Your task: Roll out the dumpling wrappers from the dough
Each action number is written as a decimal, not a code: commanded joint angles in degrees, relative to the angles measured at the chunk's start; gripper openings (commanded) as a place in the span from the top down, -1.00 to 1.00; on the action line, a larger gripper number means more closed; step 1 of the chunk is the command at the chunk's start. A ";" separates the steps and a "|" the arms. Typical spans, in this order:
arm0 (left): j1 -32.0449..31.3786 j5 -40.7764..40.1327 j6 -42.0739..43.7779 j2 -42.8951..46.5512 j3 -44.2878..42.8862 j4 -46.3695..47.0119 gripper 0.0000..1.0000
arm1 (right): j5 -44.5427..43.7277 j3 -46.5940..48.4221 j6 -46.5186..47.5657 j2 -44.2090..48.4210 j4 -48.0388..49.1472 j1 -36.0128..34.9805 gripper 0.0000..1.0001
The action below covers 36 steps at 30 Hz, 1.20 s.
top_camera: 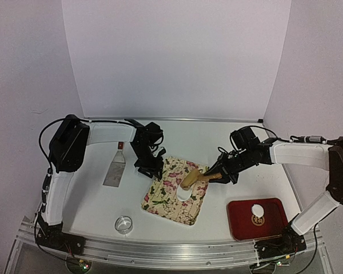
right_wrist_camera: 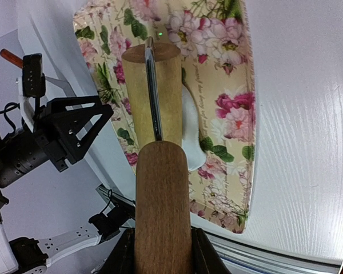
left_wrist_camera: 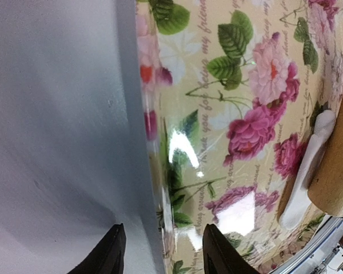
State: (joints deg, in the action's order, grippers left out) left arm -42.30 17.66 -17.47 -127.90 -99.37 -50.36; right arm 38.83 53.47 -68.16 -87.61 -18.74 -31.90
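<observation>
Closest to the near edge of the surface [top_camera: 91, 200] sat a small metal ring [top_camera: 124, 224] on the left and a red tray [top_camera: 240, 225] on the right. A second wrapper [top_camera: 258, 209], small, white and round, lay on the tray. Between them and farther back lay a floral mat [top_camera: 160, 200], turned at an angle. On the mat rested a dumpling wrapper [top_camera: 184, 193], a pale oval of dough, with the light wooden barrel of a rolling pin [top_camera: 195, 178] lying over its far side. The right tool [top_camera: 220, 171] was closed around the pin's darker handle, fingers pressed to either side of it, as its wrist view showed [right_wrist_camera: 163, 251]. The left tool [top_camera: 150, 168] hung at the mat's far left corner. From its own camera its two black fingertips [left_wrist_camera: 111, 251] stood apart with nothing between them, straddling the mat's edge, one over bare surface and one over the flowers. A metal scraper [top_camera: 115, 170] with a red handle lay on the surface just left of that tool, well apart from the mat
</observation>
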 commanded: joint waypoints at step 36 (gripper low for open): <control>3.94 3.38 -0.69 3.39 11.67 6.29 1.00 | -8.90 -11.59 0.81 3.64 -8.38 -1.15 1.00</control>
State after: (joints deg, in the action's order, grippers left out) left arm -40.10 25.88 -18.21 -125.05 -89.83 -40.29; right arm 36.48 43.51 -68.85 -85.92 -4.95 -33.11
